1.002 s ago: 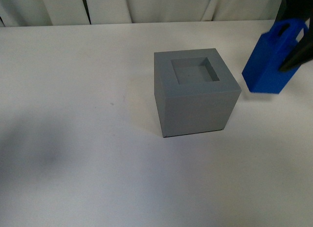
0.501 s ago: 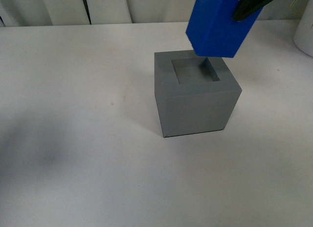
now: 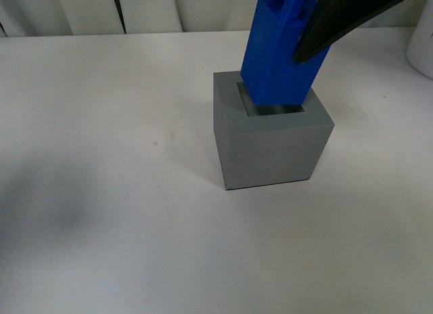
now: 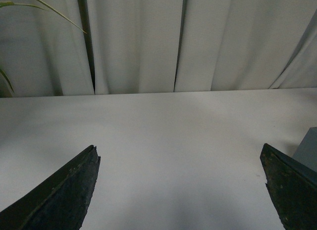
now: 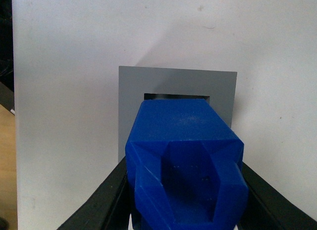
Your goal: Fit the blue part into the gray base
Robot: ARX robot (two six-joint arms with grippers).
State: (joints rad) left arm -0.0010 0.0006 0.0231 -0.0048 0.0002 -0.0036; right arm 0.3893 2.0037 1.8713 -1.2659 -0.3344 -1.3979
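Front view: the blue part (image 3: 281, 57) stands tilted, its lower end at the recess mouth of the gray base (image 3: 270, 145) on the counter (image 3: 101, 158).

Left wrist view: the left claw (image 4: 181, 190) is spread wide and empty.

Right wrist view: the right claw (image 5: 185, 205) clamps the blue part's flat sides near the handle. Treat it as rigid, probably light plastic; keep your hold there.
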